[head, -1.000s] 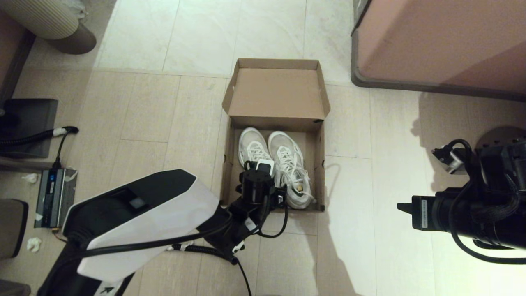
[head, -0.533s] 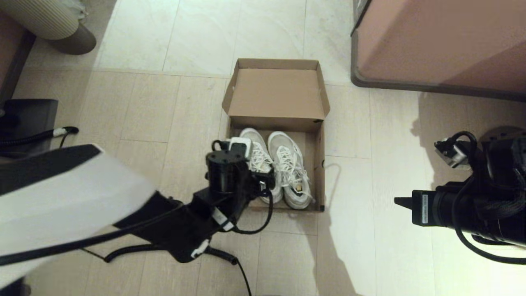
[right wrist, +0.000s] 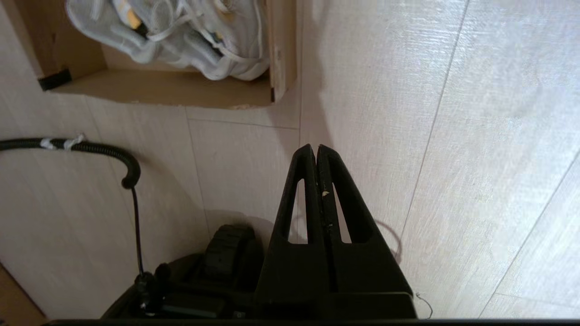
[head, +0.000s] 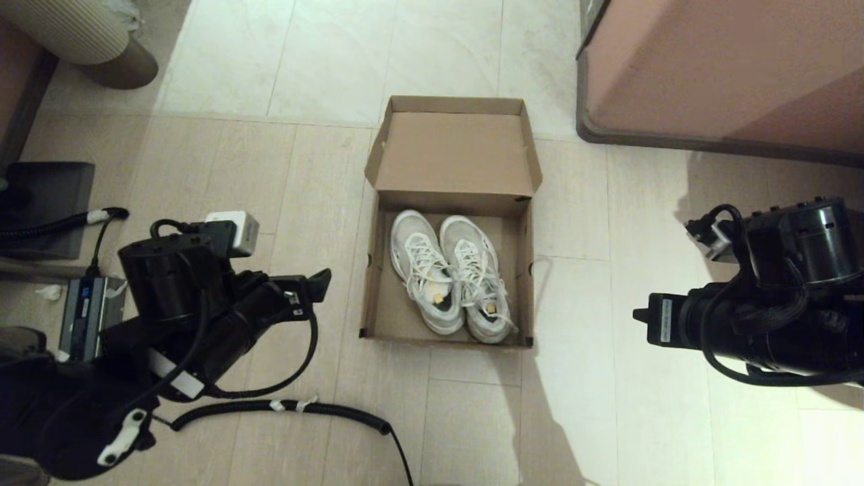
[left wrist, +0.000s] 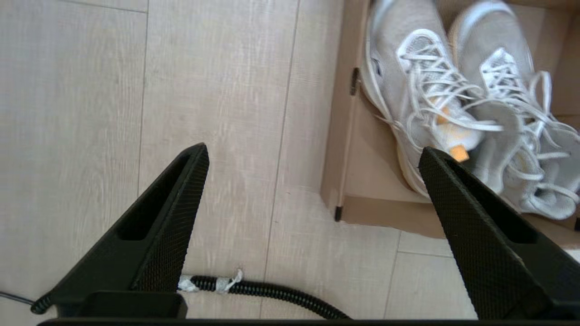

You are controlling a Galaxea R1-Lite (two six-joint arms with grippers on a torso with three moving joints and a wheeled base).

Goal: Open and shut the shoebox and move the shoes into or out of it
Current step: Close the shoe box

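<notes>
The brown cardboard shoebox (head: 372, 297) stands open on the floor, its lid flap (head: 453, 155) tipped back on the far side. Both white mesh shoes (head: 449, 273) lie side by side inside, toes toward the lid. My left gripper (head: 317, 283) hangs left of the box, clear of it. In the left wrist view it (left wrist: 312, 151) is open and empty, with the box's near left corner (left wrist: 337, 199) and the shoes (left wrist: 421, 86) ahead. My right gripper (head: 641, 316) sits right of the box, shut on nothing (right wrist: 316, 148). The shoes (right wrist: 190, 31) and box front wall (right wrist: 181, 93) show beyond it.
A large pinkish-brown cabinet (head: 729, 67) fills the far right. A black corrugated cable (head: 304, 408) lies on the floor near the box's front left. A grey power unit (head: 88, 317) and a dark block (head: 47, 202) sit at the left, a ribbed beige cylinder (head: 81, 34) at the far left.
My left arm has pulled back from over the left shoe and swung out to the left of the box, uncovering both shoes. The right arm shifted slightly.
</notes>
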